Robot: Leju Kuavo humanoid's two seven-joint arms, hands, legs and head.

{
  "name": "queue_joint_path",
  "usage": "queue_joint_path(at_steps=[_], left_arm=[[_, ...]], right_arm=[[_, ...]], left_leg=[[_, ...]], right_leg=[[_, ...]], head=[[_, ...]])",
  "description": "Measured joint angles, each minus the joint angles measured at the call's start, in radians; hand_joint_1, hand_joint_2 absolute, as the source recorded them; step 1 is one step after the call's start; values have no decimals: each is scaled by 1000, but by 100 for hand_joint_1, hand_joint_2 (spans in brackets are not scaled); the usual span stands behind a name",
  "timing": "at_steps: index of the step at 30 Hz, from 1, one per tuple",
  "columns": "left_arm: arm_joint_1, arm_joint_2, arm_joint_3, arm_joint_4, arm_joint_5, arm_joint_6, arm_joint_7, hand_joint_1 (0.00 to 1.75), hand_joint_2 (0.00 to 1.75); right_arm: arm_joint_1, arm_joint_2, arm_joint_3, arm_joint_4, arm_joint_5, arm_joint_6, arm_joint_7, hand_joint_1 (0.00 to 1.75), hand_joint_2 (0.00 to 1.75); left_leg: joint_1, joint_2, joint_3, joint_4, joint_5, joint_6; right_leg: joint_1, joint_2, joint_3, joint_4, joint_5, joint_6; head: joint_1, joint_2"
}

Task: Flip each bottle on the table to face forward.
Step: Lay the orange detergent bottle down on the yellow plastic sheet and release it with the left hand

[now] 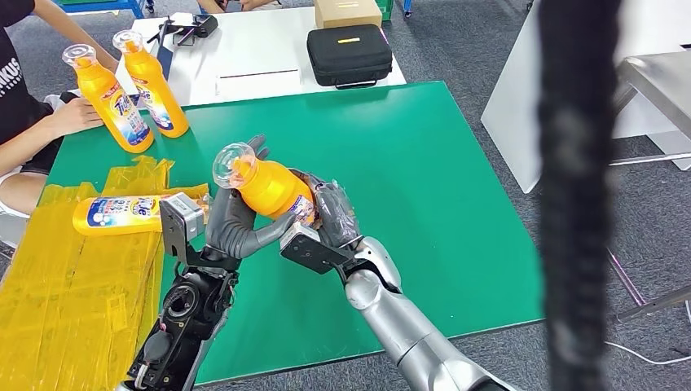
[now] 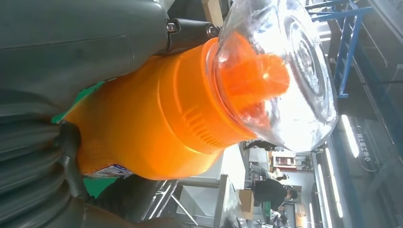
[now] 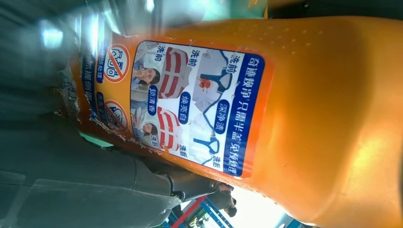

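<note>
The right hand holds one orange bottle (image 1: 269, 186) above the green table (image 1: 424, 163), tilted, its clear cap (image 1: 231, 161) pointing up and away toward the far left. The left hand (image 1: 232, 224) holds its grey fingers open beside the upper body just under the cap — the left wrist view shows the orange shoulder and clear cap (image 2: 280, 71) close up, with the palm pressed along the side. The right hand (image 1: 330, 216) clasps the lower part of the bottle near its base; its fingers look clamped on it, and the right wrist view looks straight at a blue and white label (image 3: 190, 104) on the bottle's side.

So the step in hand looks like the turn itself: the bottle is off the table and being rotated between the two hands. Which face will end up forward I cannot tell from here.

Another bottle (image 1: 130, 213) lies on its side on yellow plastic sheeting (image 1: 73, 293) at the robot's left, not yet stood up. Two more bottles (image 1: 130, 90) stand at the far left corner, where a person's hand (image 1: 73, 114) rests beside them.

The next move calls for the right hand to hold firm — then set the bottle upright on the green surface with the front label facing the robot.
</note>
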Motion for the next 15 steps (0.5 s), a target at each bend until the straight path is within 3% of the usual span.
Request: queue_joint_path(at_steps=[15], left_arm=[[-2, 0, 0, 9, 19, 0, 3, 0, 175]], right_arm=[[1, 0, 9, -7, 24, 3, 10, 175, 175]], left_leg=[[0, 0, 0, 0, 0, 0]], right_leg=[[0, 0, 0, 0, 0, 0]], head=[[0, 0]])
